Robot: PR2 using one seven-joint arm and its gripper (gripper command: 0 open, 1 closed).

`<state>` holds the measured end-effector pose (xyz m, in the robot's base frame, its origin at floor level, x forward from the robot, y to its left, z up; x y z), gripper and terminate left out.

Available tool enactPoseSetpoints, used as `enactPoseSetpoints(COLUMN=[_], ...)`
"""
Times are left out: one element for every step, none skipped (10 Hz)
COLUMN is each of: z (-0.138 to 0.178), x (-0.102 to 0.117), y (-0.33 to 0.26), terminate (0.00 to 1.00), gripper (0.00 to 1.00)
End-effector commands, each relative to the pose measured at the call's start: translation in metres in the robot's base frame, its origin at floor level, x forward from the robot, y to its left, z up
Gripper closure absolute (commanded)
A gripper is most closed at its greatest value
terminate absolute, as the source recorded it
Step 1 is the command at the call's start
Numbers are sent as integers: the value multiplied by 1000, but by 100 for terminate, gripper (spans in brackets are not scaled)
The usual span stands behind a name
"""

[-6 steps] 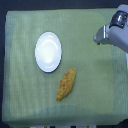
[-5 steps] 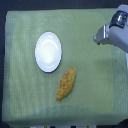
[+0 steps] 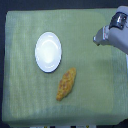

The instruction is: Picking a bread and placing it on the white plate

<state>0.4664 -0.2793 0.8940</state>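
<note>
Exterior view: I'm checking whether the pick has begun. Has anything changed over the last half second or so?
Only the arm has moved slightly: the gripper is still near the exterior view's right edge, the bread still lies on the green cloth below the empty white plate.

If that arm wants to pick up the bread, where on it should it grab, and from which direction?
Probably around the middle of the bread, coming straight down from above. It lies flat on the green cloth, long and tapered at both ends, so the middle is widest and balanced. The fingers should close across its narrow width. It lies apart from the white plate, so nothing crowds it. The gripper is off towards the exterior view's right.
</note>
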Motion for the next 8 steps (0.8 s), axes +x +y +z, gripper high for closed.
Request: enactPoseSetpoints(z=[-22,-27,-33,-38,-42,-47,-53,-58], x=[-29,-38,-47,-56,-62,-69,-73,-79], y=[33,44,58,73,88,104,116,129], terminate=[0,0,0,0,0,0,0,0], gripper=[0,0,0,0,0,0,0,0])
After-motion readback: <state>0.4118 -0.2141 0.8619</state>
